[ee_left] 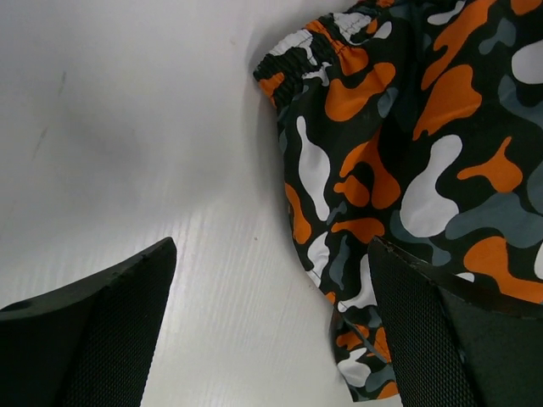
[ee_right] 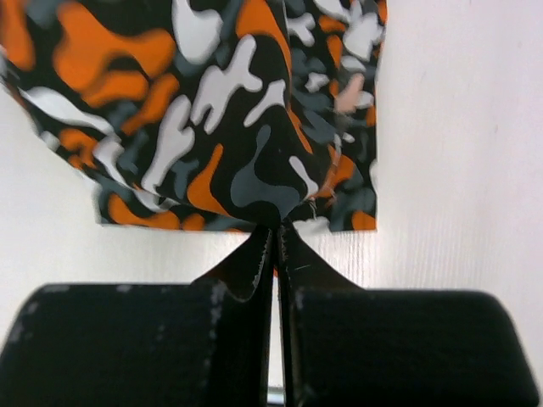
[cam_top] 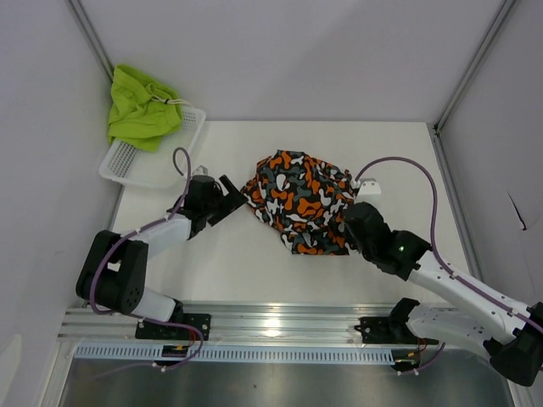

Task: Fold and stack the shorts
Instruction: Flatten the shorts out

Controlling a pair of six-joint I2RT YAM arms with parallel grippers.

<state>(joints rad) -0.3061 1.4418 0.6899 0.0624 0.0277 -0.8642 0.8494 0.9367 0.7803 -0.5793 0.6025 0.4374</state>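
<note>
Overhead view of a white worktop (cam_top: 229, 263) with two robot arms at its near edge. The camo shorts (cam_top: 301, 199), orange, black, grey and white, lie bunched in a loose heap at the middle of the worktop. The right fingers (ee_right: 242, 280) are clenched on the heap's near right edge; the wrist view shows cloth drawn to a point between their tips. The left fingers (ee_left: 110, 331) are spread wide and empty, low over the worktop just beside the heap's left edge, where the gathered elastic waistband (ee_left: 310, 47) shows. The lime green shorts (cam_top: 142, 108) sit crumpled in a white mesh basket (cam_top: 136, 170) at the far left corner, well apart.

The step appears to be spreading the camo pair flat before folding. To do it well, the left fingers should probably close on the waistband edge rather than a loose inner fold. Both arms would then draw apart evenly and low, so the cloth flattens without sliding away.
</note>
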